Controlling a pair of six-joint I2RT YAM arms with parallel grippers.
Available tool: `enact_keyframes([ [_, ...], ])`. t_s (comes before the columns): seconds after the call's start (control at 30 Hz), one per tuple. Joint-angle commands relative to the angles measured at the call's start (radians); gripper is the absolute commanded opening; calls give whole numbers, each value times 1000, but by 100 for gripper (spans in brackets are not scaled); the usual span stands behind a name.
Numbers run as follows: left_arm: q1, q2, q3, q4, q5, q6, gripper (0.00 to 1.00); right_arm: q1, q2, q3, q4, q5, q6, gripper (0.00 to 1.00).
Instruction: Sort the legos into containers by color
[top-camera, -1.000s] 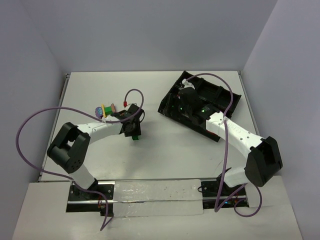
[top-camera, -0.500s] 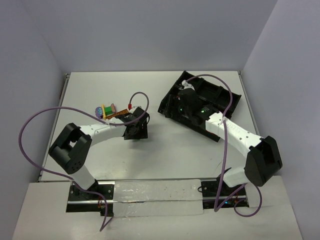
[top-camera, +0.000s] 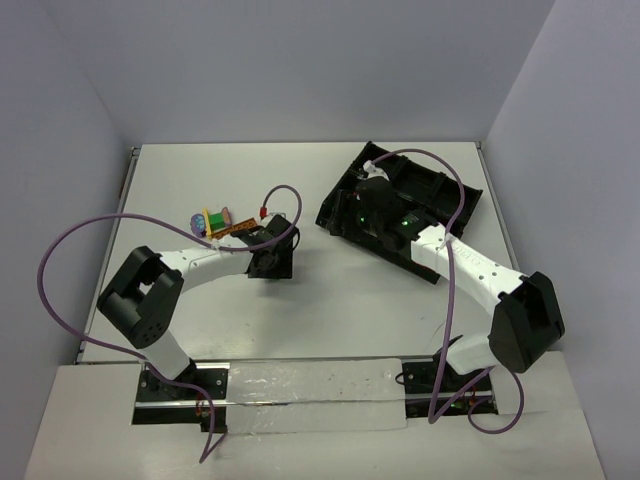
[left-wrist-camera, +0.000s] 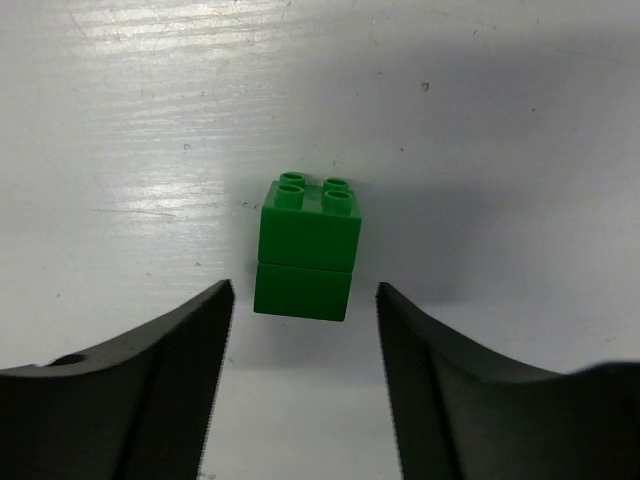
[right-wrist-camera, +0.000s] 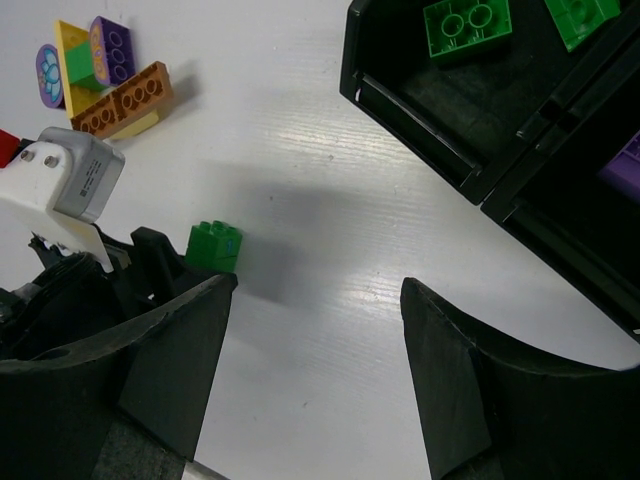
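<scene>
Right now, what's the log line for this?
left gripper: open around green lego, not touching | right gripper: open, empty

Gaps are showing on both sides of the green brick (left-wrist-camera: 307, 250) between the left gripper's (left-wrist-camera: 305, 290) spread fingers. Bare table (right-wrist-camera: 330, 260) is running rightward to the wall of the black tray (right-wrist-camera: 420, 140); a brick cluster (right-wrist-camera: 110, 85) is sitting far-left.

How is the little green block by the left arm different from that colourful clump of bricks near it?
The green block is one colour, two bricks stacked; the clump mixes yellow, purple, green and brown. The block stands between the left fingers, untouched; the clump lies off to the side, no fingers around it. Both sit on the white table, outside the black tray.
</scene>
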Motion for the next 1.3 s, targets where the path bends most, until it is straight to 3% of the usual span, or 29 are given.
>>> enact_keyframes([
  [0.0,-6,-34,40,5,-1,30,58,-1,-4,-4,28,5,6,76],
  [0.33,-6,-15,44,25,-12,43,52,0,-22,-27,34,11,15,76],
  [0.5,-6,-12,48,24,-7,38,34,1,-20,-17,23,23,9,76],
  [0.63,-6,-17,50,20,-16,37,27,0,-14,-8,26,3,5,76],
  [0.7,-5,-20,55,15,-17,41,18,1,-5,10,23,-25,-5,76],
  [0.77,-6,-32,56,14,0,50,4,1,7,30,17,-54,-19,76],
  [0.83,-6,-48,51,27,18,65,0,1,21,50,7,-115,-30,76],
  [0.93,-6,-62,51,34,48,79,12,14,47,79,-9,-134,-38,76],
  [1.1,-6,-4,78,5,35,93,46,17,49,70,7,-127,-28,76],
  [1.27,-6,37,79,1,12,98,59,17,51,58,9,-119,-32,76],
])
